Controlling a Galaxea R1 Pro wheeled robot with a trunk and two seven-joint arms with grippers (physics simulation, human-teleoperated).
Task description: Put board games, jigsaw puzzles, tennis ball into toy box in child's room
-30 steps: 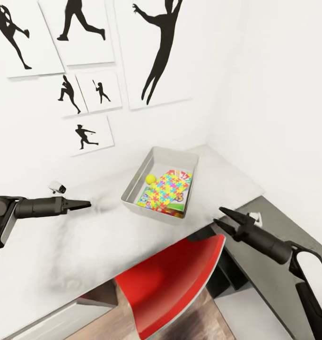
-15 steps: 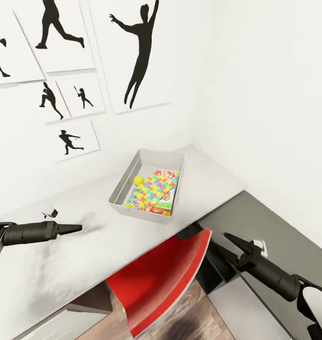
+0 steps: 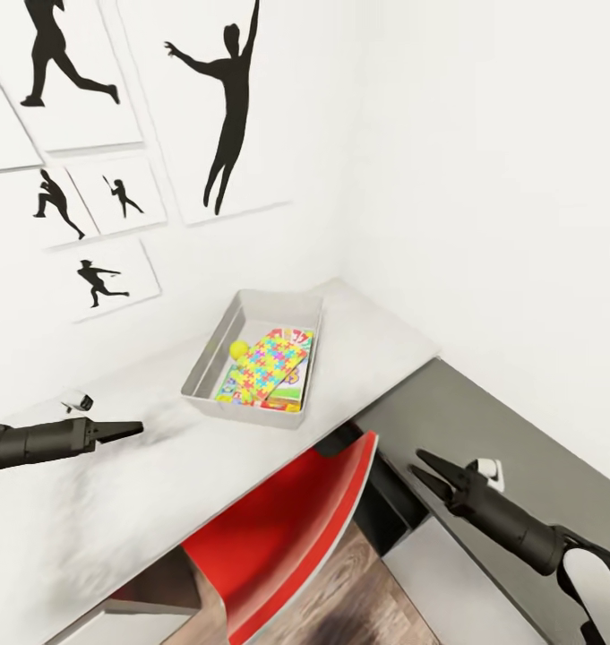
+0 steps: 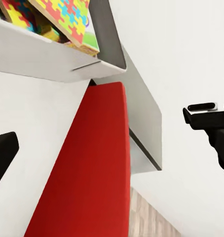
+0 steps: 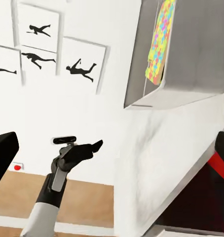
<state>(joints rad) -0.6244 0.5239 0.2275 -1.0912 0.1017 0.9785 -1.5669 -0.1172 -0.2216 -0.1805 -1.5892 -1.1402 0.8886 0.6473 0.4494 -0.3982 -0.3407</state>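
Observation:
The light-grey toy box (image 3: 200,381) stands on the pale table (image 3: 367,336) near the room's corner. Inside it a jigsaw puzzle (image 3: 267,358) lies on top, with the yellow tennis ball (image 3: 239,348) beside it and a red-and-white board game (image 3: 297,337) peeking out beneath. The box's wall (image 4: 53,59) and the puzzle (image 4: 67,15) also show from the left wrist. My left gripper (image 3: 133,429) hovers over the table left of the box, holding nothing, fingers apart. My right gripper (image 3: 423,469) hangs open and unloaded beside the lower cabinet. The bed is out of view.
A red chair (image 3: 287,528) is tucked under the table between my arms. The dark-grey cabinet section (image 3: 484,421) runs along the right wall. Black silhouette pictures (image 3: 224,116) hang behind the table. Wood floor (image 3: 358,591) shows below the chair.
The whole picture has slid left, so the camera has turned right. Both grippers sit lower in the frame. The contents of the toy box have not moved.

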